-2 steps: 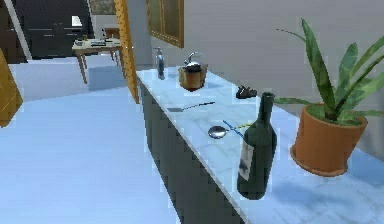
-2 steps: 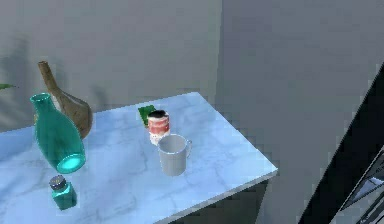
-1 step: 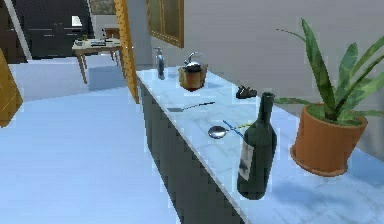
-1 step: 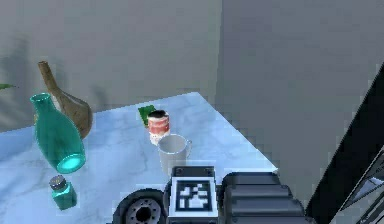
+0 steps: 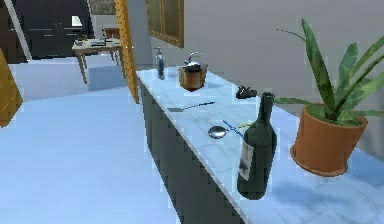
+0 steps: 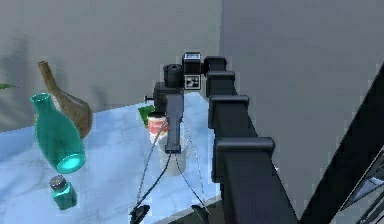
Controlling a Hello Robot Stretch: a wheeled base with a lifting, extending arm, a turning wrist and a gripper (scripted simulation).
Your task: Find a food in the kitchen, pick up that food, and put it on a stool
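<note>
On the desk [image 6: 100, 185] two vases are standing near each other, one teal vase [image 6: 55, 135] and one brown vase [image 6: 68, 108], with one small green shaker [image 6: 63, 190] sitting just beside the teal one. The hand [image 6: 172, 150] is hanging over the desk. One small red, white and green thing [image 6: 156, 122], perhaps the food, is sitting right at it, so I cannot tell whether the hand is gripping anything. Ahead, one dark bottle [image 5: 258, 145], one potted plant [image 5: 330, 130] and one brown pot [image 5: 192, 76] are crowding the desk.
</note>
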